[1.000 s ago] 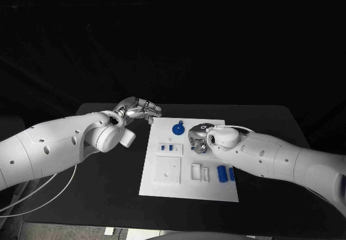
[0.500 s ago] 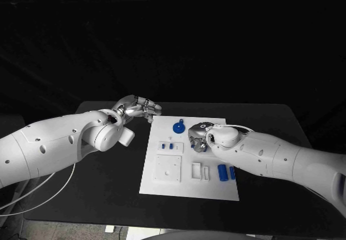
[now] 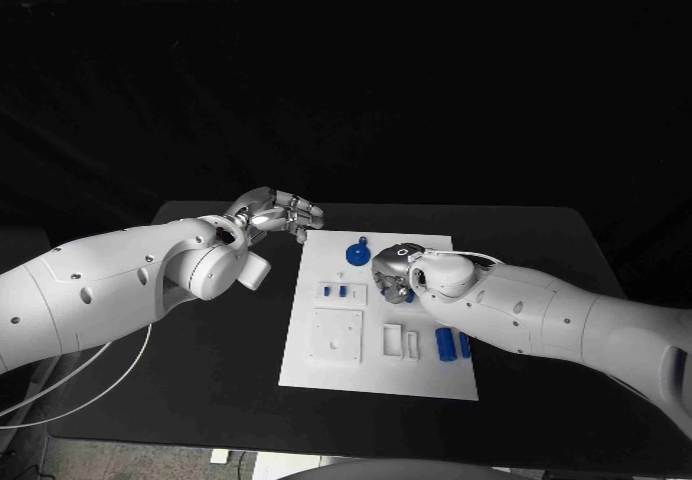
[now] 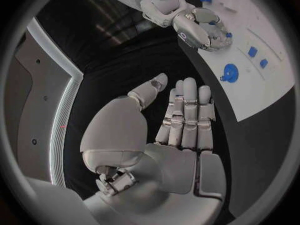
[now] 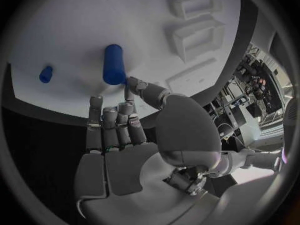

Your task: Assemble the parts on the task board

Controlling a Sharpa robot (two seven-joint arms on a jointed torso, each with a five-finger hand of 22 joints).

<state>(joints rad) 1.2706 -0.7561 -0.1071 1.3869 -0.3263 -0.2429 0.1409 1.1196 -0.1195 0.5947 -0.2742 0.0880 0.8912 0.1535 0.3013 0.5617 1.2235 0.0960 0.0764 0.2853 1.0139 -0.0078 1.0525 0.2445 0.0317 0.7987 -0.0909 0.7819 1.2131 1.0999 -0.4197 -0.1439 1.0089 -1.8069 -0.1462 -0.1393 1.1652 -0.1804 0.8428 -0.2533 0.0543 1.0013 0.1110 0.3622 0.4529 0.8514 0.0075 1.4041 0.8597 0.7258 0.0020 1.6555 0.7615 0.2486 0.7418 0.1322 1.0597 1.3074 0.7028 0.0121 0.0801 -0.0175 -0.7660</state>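
Our right hand (image 3: 392, 275) hangs low over the middle of the task board (image 3: 325, 375), fingers loosely apart and holding nothing; in the right wrist view (image 5: 119, 135) the thumb reaches toward a blue cylinder (image 5: 114, 64) lying flat on the white surface, very close to its near end, though we cannot tell whether it touches. A smaller blue piece (image 5: 45, 74) lies near that cylinder, apart from it. Our left hand (image 3: 274, 215) hovers above the black table (image 3: 216, 400) just off the board's far left corner, fingers straight, side by side and empty, as the left wrist view (image 4: 181, 120) confirms.

Further out on the board we see a round blue part with a tab (image 3: 356, 256) near the far edge, two small blue pegs (image 3: 335, 293) seated in a low white block, a white square plate (image 3: 338, 341), white slotted holders (image 3: 400, 345), and two blue cylinders (image 3: 453, 346) side by side near the right edge.

We judge the cylinder to be light, rigid plastic with a smooth skin, so it will roll if nudged sideways and may slip under a shallow pinch. We would take it across its middle, thumb on one flank and fingers opposite, then lift straight up.
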